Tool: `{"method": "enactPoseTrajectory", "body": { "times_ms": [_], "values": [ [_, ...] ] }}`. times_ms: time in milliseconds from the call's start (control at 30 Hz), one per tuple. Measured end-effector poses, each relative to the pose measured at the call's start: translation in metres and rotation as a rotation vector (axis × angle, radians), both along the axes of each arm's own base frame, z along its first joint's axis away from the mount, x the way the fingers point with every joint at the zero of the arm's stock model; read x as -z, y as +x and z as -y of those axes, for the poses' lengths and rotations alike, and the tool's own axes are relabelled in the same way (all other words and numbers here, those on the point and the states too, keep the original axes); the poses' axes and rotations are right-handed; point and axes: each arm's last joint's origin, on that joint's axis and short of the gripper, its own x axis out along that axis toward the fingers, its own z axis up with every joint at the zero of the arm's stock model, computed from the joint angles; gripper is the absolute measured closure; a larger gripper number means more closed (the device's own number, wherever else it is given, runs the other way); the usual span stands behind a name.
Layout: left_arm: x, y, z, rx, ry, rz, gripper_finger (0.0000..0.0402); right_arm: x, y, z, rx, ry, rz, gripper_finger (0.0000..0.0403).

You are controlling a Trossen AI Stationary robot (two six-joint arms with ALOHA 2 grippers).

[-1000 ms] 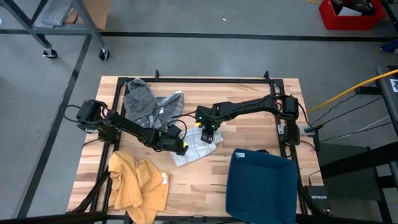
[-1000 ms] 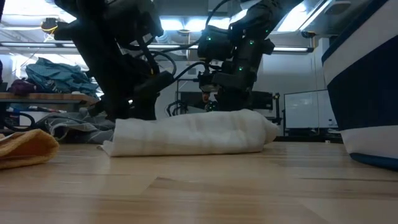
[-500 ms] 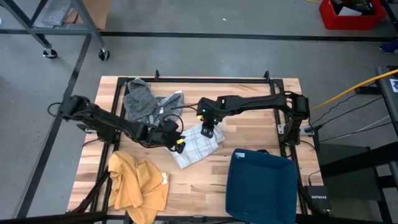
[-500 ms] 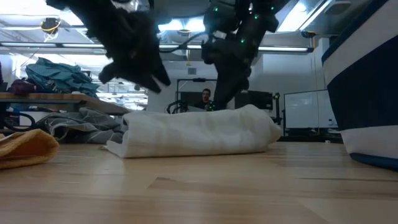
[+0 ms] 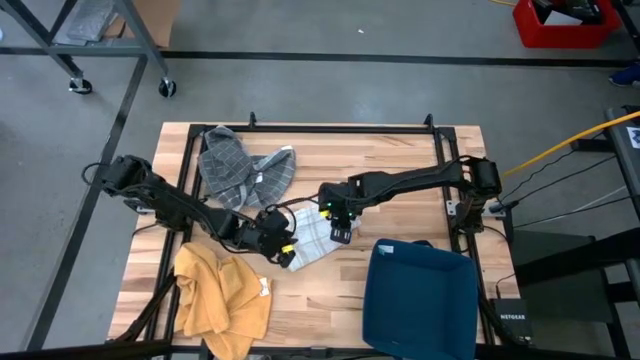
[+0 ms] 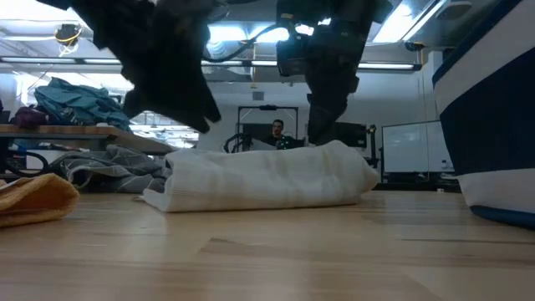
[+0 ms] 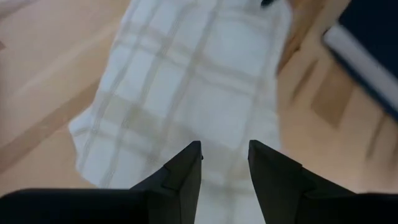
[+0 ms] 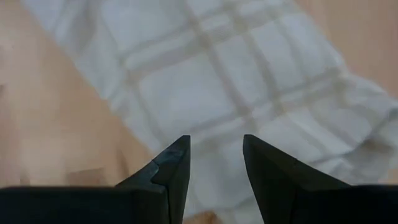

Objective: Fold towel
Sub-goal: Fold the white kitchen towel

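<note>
With both the left end effector and right end effector spread and empty over the folded white towel, a low pass could snag and unfold it.

Even overhead light in the high view; ceiling strip lights glare at the low view's top, silhouetting the arms; both wrist views blurred throughout

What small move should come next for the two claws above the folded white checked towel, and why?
Probably lower both open claws, left claw and right claw, onto the folded white checked cloth towel: neither holds anything, and its bulging fold needs pressing flat.
</note>
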Motion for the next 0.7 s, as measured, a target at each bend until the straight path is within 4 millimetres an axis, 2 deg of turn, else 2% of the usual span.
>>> {"method": "enactPoseTrajectory", "body": {
  "times_ms": [200,367,500,700],
  "values": [
    [0.029,0.009,0.005,0.002,0.021,-0.07,0.0276,0.004,0.001,0.003,0.032,-0.077,-0.003,0.0252],
    [0.046,0.016,0.008,0.025,0.003,-0.1,0.0276,0.036,0.0,0.006,0.041,-0.093,-0.101,0.0252],
    [0.052,0.017,0.01,0.037,-0.008,-0.117,0.0276,0.057,-0.003,0.005,0.035,-0.081,-0.148,0.0252],
    [0.052,0.017,0.011,0.058,0.004,-0.127,0.0276,0.066,-0.003,0.005,0.035,-0.08,-0.142,0.0252]
  ]
}}
